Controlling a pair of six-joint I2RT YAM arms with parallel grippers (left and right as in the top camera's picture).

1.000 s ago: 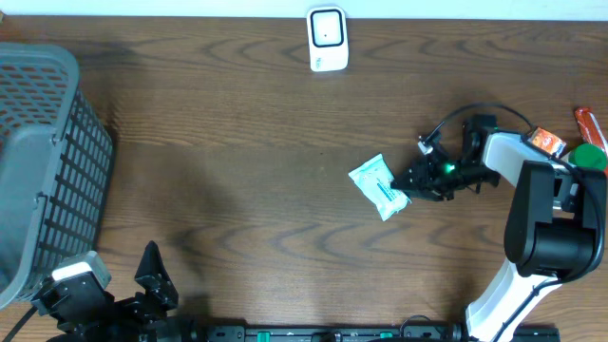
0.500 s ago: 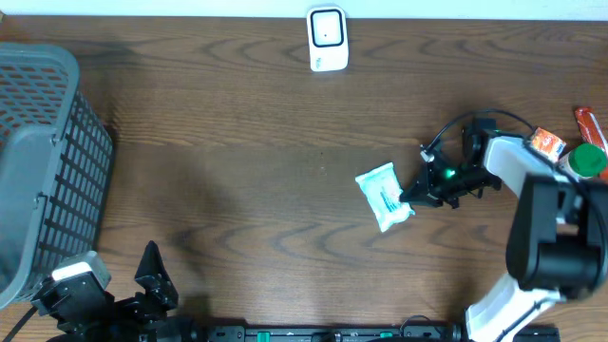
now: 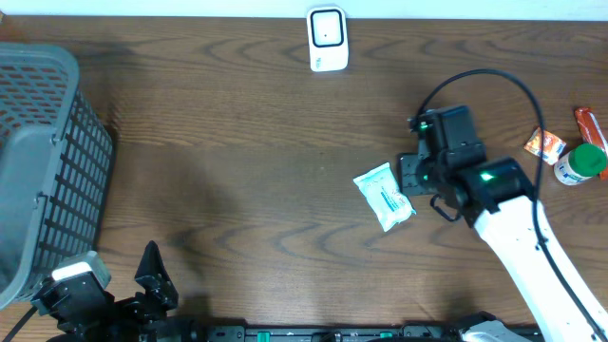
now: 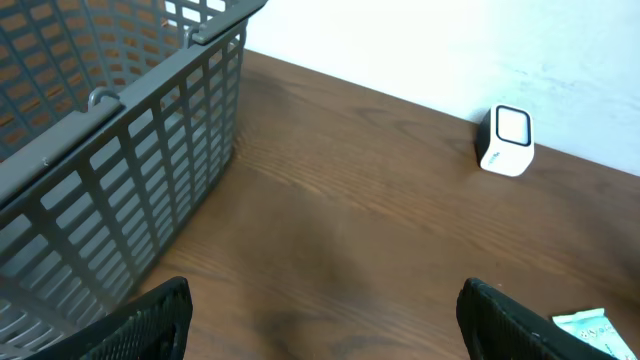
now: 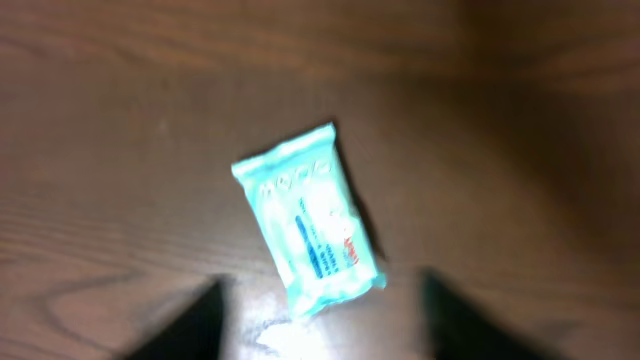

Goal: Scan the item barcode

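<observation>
Packet (image 3: 384,197): laid flat on the tabletop (image 3: 237,142), well apart from the scanner (image 3: 327,39).
Right pincer (image 5: 320,283): spread above the packet, nothing pinched.
Left pincer (image 4: 325,292): spread, nothing pinched.
Risk: the thin packet could be slid away if only an edge is pinched.

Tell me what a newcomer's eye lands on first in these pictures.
The teal packet lies flat, right of centre, with the right gripper open close beside it and not holding it. A grey basket fills the left edge. A white scanner stands at the far edge.
</observation>
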